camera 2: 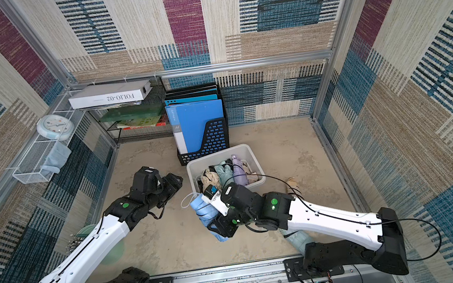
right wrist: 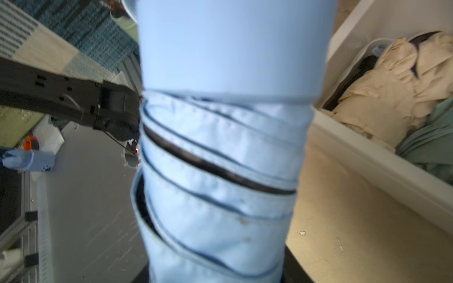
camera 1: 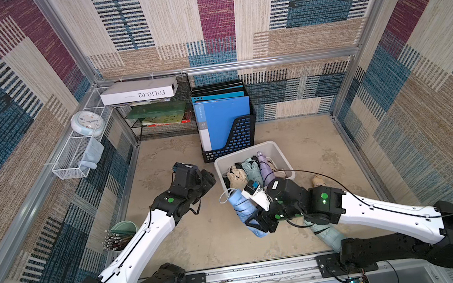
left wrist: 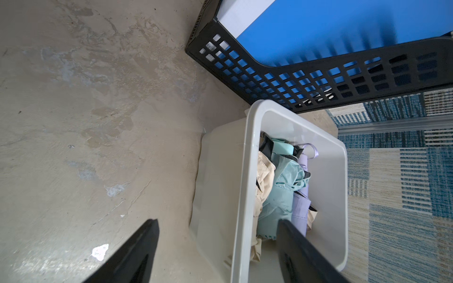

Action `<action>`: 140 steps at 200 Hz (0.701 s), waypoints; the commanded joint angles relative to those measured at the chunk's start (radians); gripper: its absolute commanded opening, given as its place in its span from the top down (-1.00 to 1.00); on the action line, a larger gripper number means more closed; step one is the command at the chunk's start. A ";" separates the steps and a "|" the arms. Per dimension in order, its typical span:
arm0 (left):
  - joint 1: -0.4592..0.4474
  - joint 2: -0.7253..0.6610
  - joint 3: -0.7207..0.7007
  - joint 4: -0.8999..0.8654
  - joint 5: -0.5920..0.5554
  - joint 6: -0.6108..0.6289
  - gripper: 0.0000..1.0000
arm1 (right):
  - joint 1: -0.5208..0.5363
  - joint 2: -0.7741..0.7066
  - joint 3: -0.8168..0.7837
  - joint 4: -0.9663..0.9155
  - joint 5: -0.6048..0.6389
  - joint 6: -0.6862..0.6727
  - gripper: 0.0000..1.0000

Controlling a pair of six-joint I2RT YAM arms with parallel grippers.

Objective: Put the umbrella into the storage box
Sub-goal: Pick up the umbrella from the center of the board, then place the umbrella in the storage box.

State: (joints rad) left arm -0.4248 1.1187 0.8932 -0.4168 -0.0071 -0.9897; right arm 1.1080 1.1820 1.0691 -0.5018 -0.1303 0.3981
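Holding: R gripper [camera 1: 253, 222] clamped round the middle of the light-blue umbrella [camera 1: 237, 204], which is tilted, strap end toward the box.
R arm [camera 1: 387, 214]: stretched fwd, wrist bent inward.
L arm [camera 1: 143, 238]: fwd too. L gripper [camera 1: 208, 179] has jaws apart, nothing in them, just beside the box wall.
Storage box [camera 1: 249, 147]: just past R gripper. Umbrella's strap end is at its near corner, not inside.
R wrist view only: umbrella folds close-up, box rim alongside.
L wrist view only: box rim runs between L fingers [left wrist: 137, 252]; contact, can't tell.
Around: beige, mint and lilac umbrellas [camera 1: 249, 171] in the box; black file holder [camera 1: 237, 144] beyond it; mint umbrella [camera 1: 327, 233] on the floor under R arm.
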 commanded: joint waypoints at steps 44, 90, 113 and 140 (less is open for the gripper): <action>0.001 0.015 -0.019 0.054 0.128 0.034 -0.48 | -0.210 0.188 0.229 -0.030 -0.121 0.264 0.39; 0.000 0.062 -0.002 0.064 0.204 0.054 -0.33 | -0.291 0.364 0.367 -0.090 -0.163 0.337 0.36; 0.000 0.084 -0.008 0.089 0.227 0.045 -0.28 | -0.319 0.431 0.394 -0.074 -0.166 0.329 0.37; -0.003 0.119 -0.005 0.107 0.255 0.036 -0.22 | -0.338 0.529 0.448 -0.079 -0.195 0.302 0.36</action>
State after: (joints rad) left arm -0.4255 1.2175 0.8833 -0.3523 0.2066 -0.9550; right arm 0.7807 1.6562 1.4780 -0.5934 -0.2893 0.7158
